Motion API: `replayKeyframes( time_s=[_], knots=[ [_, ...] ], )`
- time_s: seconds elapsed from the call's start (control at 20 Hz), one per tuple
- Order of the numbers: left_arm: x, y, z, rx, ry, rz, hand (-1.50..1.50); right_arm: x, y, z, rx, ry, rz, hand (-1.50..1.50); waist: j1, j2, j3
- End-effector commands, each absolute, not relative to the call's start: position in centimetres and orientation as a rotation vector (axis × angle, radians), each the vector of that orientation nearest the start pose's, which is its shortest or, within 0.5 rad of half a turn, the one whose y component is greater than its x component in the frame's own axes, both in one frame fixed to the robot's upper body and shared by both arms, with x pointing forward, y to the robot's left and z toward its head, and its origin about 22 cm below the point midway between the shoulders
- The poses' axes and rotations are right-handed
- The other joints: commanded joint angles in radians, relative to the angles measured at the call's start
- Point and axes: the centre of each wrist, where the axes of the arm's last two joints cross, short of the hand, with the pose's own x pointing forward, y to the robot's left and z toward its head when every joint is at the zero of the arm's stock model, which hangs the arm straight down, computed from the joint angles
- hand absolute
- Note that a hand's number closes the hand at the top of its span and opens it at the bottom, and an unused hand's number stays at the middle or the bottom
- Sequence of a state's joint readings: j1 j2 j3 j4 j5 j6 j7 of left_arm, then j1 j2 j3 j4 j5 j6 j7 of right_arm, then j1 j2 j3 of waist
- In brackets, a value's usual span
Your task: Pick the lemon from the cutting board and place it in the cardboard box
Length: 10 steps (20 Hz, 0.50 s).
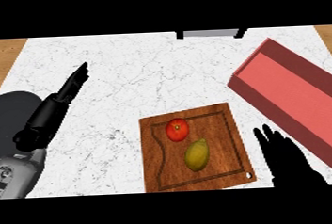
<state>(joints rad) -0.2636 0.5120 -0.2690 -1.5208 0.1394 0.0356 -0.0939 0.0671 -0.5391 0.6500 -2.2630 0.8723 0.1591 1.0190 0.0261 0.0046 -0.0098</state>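
**Lemon on the board, off the right hand's fingertips**

The lemon [197,154] lies on the wooden cutting board [224,116], its long axis running nearly up and down the view, tilted a little so the upper tip leans toward the right. A red tomato [177,129] sits just above and to the left of it, close by, with a narrow gap between them.

The right hand [287,160] comes in from the lower edge, just off the board's right side. Its fingers [265,136] are straight and spread, pointing up the view, and hold nothing. The lemon lies to the left of those fingers, near but apart from them, at about the level of the fingertips.

The box [286,92], reddish here, stands above and to the right of the fingers.

The left hand [75,80] rests far left over the white counter [125,73], fingers straight, empty, well apart from the lemon.
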Motion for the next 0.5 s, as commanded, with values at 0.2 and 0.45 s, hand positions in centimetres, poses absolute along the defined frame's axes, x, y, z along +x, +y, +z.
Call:
replayKeyframes(
  time_s=[0.2,0.45],
  knots=[
    [29.2,26.0,6.1,0.073,-1.751,-0.560,0.00,15.5,-10.0,11.8,-0.969,-0.897,1.063,-1.50,0.009,0.000,0.002],
    [29.9,25.9,7.1,0.095,-1.752,-0.542,0.00,17.0,-6.2,11.9,-0.942,-0.859,1.025,-1.50,-0.013,-0.004,0.006]
  ],
)
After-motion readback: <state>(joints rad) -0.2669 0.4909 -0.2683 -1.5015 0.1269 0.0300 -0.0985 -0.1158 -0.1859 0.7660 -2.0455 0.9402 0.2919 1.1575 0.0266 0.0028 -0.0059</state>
